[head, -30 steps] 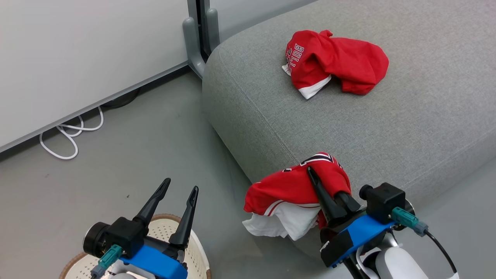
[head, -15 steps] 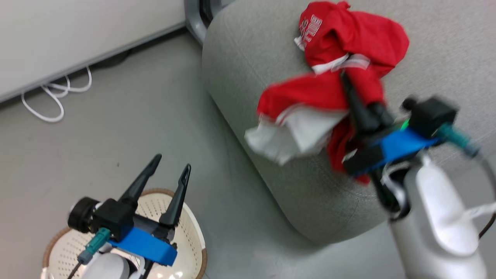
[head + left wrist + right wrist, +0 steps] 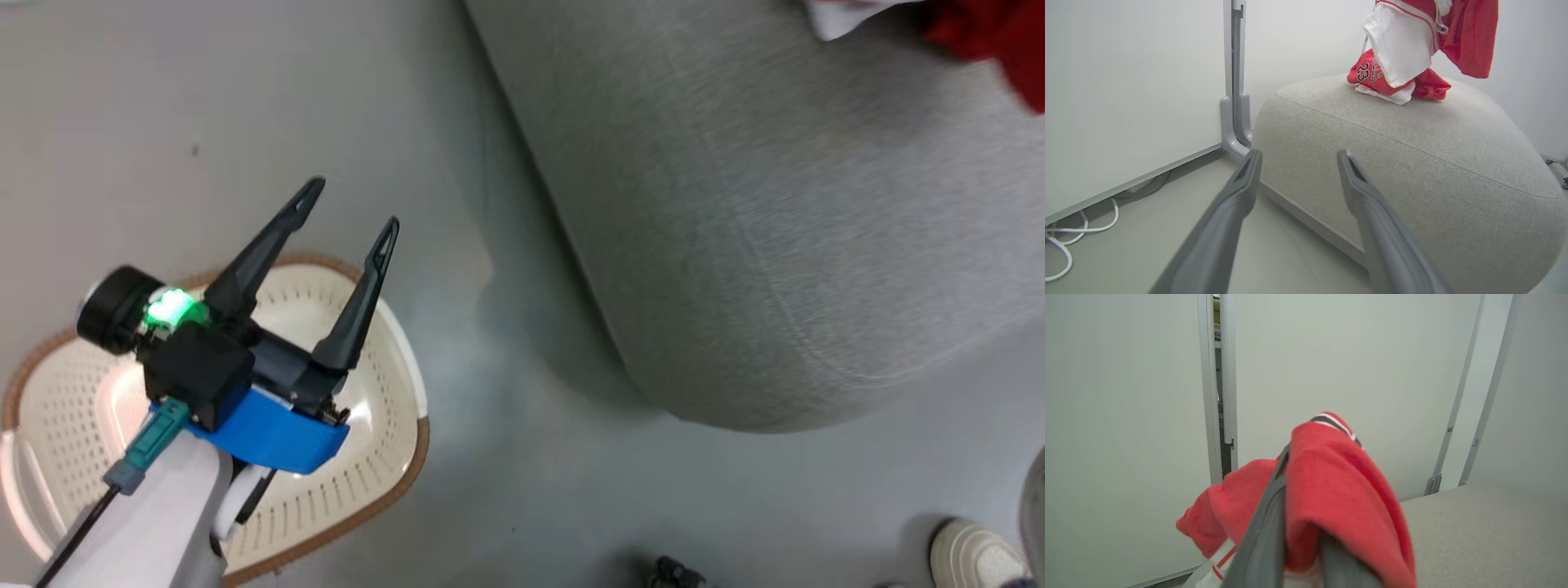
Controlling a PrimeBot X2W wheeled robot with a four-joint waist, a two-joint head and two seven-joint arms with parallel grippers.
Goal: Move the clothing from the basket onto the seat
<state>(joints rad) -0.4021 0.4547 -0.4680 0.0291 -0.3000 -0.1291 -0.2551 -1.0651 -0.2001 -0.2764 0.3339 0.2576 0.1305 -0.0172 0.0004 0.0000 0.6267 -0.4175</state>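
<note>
Head view: my left gripper [image 3: 353, 204] stands wide over the cream, brown-rimmed basket [image 3: 418, 445]; red clothing [image 3: 992, 33] shows at the grey seat [image 3: 775, 245]'s top corner. Left wrist: one garment [image 3: 1372, 77], red, lettered "23", lies crumpled on the seat; a second garment [image 3: 1400, 45], red with white lining, hangs above it. Right wrist: my right gripper [image 3: 1302, 486] is pinched narrow on red cloth with white-and-black trim, draped over its fingers.

Head camera looks down, wrist cameras sideways at walls [image 3: 1126, 81]; all share the seat [image 3: 735, 245].
</note>
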